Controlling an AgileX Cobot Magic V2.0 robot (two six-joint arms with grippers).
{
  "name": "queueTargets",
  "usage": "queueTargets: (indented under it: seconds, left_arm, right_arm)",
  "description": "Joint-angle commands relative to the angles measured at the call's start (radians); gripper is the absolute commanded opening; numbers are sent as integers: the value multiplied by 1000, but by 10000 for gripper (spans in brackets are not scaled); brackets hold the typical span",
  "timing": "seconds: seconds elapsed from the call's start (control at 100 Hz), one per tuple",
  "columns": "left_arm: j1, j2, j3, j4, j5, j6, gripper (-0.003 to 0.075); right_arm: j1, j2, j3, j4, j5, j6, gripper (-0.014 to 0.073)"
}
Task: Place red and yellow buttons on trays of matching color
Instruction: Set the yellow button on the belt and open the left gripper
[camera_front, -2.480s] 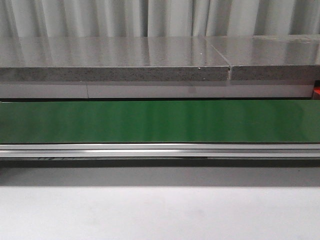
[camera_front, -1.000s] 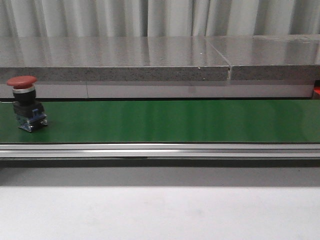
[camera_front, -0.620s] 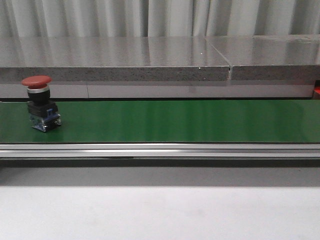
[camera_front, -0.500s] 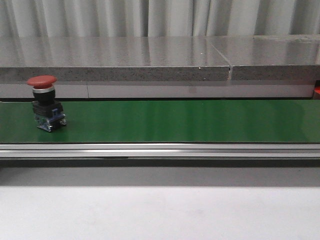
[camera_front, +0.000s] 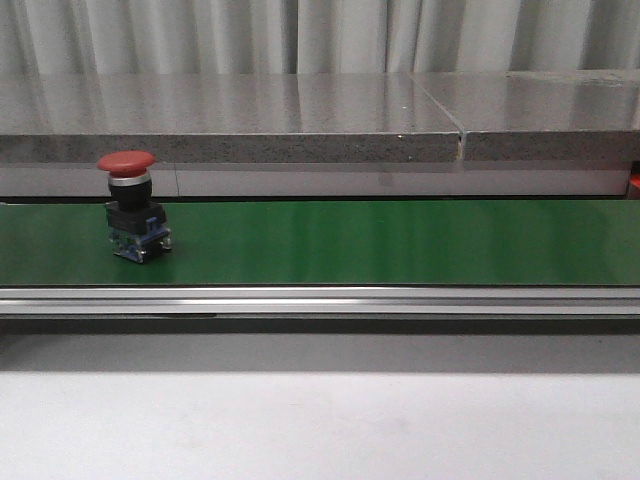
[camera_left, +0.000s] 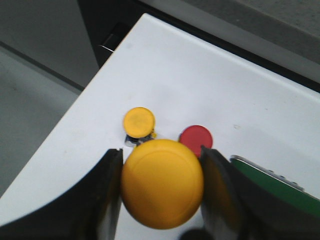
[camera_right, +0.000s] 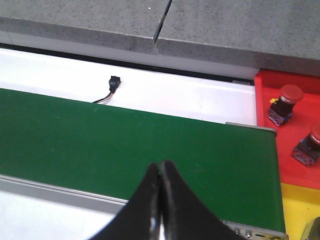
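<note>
A red button (camera_front: 131, 206) stands upright at the left of the green belt (camera_front: 400, 240). The left gripper (camera_left: 161, 182) clasps a yellow button (camera_left: 162, 182); the right gripper (camera_right: 160, 192), pinched empty, should open, then grip the red one's body squarely.

No legible text, labels or numbers in any view. Button caps look unmarked, though small and blurred
</note>
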Motion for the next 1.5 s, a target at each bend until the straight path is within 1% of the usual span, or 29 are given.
queueTargets:
  seconds: [0.0, 0.09, 0.1, 0.37, 0.6, 0.85, 1.14, 1.21, 1.28, 1.33, 1.35, 1.36, 1.38, 1.4, 1.47, 1.49]
  left_arm:
    - [-53, -56, -27, -5, -18, 11, 43]
    - [-105, -57, -23, -5, 5, 22, 42]
    - [-155, -57, -19, -5, 5, 22, 42]
    - [-248, -57, 69, -11, -16, 23, 43]
    - [-256, -57, 114, -11, -33, 23, 43]
    - [-256, -13, 116, -42, -31, 23, 43]
    - [-256, 32, 116, -44, -20, 23, 53]
    - [-256, 32, 116, -44, -19, 27, 97]
    - [-256, 32, 116, -55, -12, 59, 188]
    - [-256, 32, 116, -61, -10, 68, 288]
    - [-256, 32, 116, -62, -7, 71, 316]
    - [-256, 32, 116, -64, -7, 71, 345]
    - [-256, 32, 116, -64, -5, 71, 374]
    - [-256, 32, 116, -64, -3, 71, 429]
    - [-256, 32, 116, -64, -3, 71, 542]
    - [-256, 32, 116, -64, -3, 73, 558]
  right_arm:
    - [2, -3, -24, 16, -62, -10, -66]
    - [2, -3, -24, 16, -62, -10, -66]
    - [2, -3, -24, 16, -62, -10, -66]
    - [2, -3, -24, 16, -62, -10, -66]
    - [2, -3, -24, 16, -62, -10, -66]
    - [1, -3, -24, 16, -63, -10, -66]
    - [1, -3, -24, 16, -63, -10, -66]
    - [1, -3, -24, 16, -63, -10, -66]
    - [1, -3, -24, 16, -63, -10, -66]
    - [1, -3, -24, 16, -63, -10, -66]
    - [1, -3, -24, 16, -63, -10, -66]
    - [1, -3, -24, 16, -63, -10, -66]
    - [1, -3, -24, 16, -63, -10, -66]
    - [1, -3, -24, 16, -63, -10, -66]
    - [1, -3, -24, 16, -63, -10, -66]
    - [1, -3, -24, 16, -63, -10, -66]
